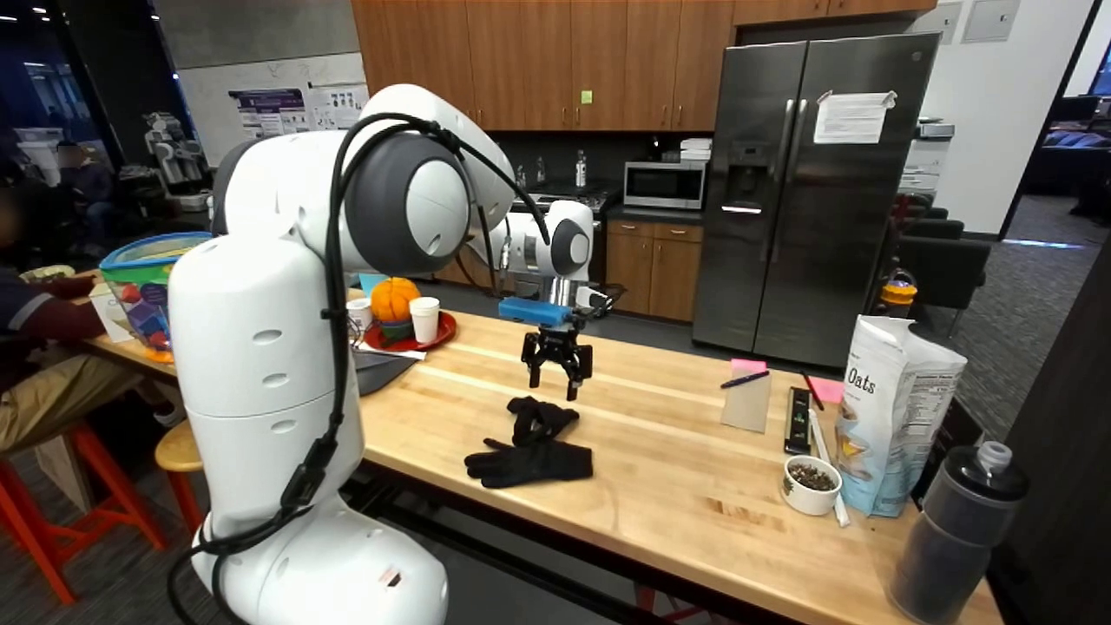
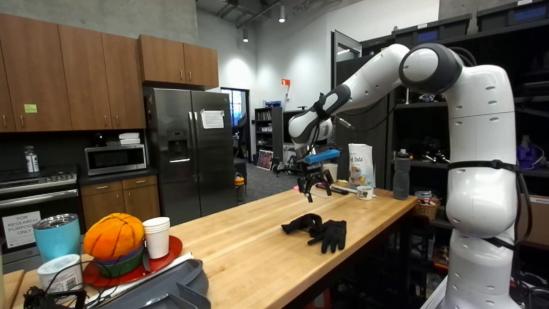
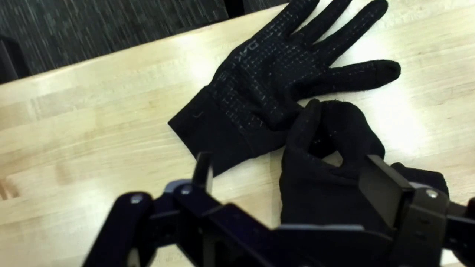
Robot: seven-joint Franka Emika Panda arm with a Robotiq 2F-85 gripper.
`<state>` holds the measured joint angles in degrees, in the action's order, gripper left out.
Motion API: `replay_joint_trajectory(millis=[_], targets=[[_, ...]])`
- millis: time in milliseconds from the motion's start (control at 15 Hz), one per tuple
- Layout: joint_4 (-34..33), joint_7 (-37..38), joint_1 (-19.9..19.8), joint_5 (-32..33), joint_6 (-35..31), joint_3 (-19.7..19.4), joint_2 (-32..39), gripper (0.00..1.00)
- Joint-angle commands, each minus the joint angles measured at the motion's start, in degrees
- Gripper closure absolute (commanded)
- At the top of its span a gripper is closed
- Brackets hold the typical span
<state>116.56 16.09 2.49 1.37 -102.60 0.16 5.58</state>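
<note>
My gripper (image 1: 553, 388) is open and empty above the wooden table. It also shows open in an exterior view (image 2: 319, 196) and in the wrist view (image 3: 289, 161). A black glove lies flat with its fingers spread, seen in both exterior views (image 1: 542, 464) (image 2: 334, 233) and the wrist view (image 3: 259, 81). A crumpled, folded black glove (image 1: 538, 421) lies against it; it also shows in an exterior view (image 2: 302, 223). In the wrist view this folded glove (image 3: 319, 185) lies below and between the fingers, partly hidden by them. The gripper touches neither glove.
An oats bag (image 1: 894, 417), a white bowl of dried bits (image 1: 810, 496) and a grey bottle (image 1: 959, 529) stand at one table end. A red plate (image 2: 173, 246) with an orange plush ball (image 2: 115, 236) and paper cups (image 2: 157, 238) stands at the opposite end, beside a grey dustpan (image 2: 171, 283).
</note>
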Motion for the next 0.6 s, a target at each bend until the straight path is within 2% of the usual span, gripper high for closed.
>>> replay_joint_trajectory(millis=[0, 267, 533], targets=[[5.85, -3.48, 0.43, 5.55, -9.15, 0.93, -3.81, 0.00], [10.59, -3.69, 0.63, 8.38, -18.08, 1.88, -5.32, 0.00], [15.07, -2.65, 1.34, 11.20, -22.76, 3.24, -8.37, 0.00]])
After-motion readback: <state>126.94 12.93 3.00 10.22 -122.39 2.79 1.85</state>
